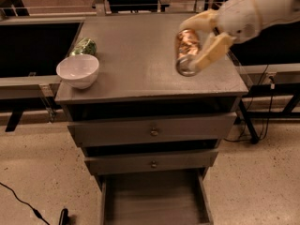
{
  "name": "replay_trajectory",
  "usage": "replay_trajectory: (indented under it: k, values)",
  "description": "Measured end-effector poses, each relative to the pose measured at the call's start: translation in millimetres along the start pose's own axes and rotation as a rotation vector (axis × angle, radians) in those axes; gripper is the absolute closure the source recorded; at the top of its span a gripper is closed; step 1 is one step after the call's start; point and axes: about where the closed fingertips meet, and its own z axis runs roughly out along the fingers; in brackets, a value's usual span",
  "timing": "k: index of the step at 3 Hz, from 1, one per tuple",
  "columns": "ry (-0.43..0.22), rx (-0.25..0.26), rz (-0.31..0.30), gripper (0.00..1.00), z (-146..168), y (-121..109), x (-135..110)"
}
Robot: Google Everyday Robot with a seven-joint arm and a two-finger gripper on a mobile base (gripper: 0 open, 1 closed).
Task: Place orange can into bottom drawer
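My gripper (199,43) hangs above the right part of the grey cabinet top (136,60), shut on the orange can (186,50). The can is lifted off the surface and tilted, its silver end facing down and toward the camera. One cream finger (211,53) runs along the can's right side and the other curves over its top. The bottom drawer (152,198) is pulled out at the lower edge of the view, and its plain grey floor shows with nothing on it.
A white bowl (78,70) stands at the left front of the cabinet top, with a green snack bag (84,46) behind it. Two shut upper drawers have round knobs (153,132). A black cable (21,203) lies on the floor at lower left.
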Motion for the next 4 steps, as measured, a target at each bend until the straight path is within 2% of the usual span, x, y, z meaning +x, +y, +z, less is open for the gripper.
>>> replay_trajectory:
  k: [1,2,3,4]
  values:
    - [0.139,0.060,0.039,1.00,-41,78,-3]
    - [0.144,0.030,0.067,1.00,-30,85,10]
    - [0.144,0.100,0.101,1.00,-35,80,35]
    - [0.193,0.138,0.202,1.00,-33,118,120]
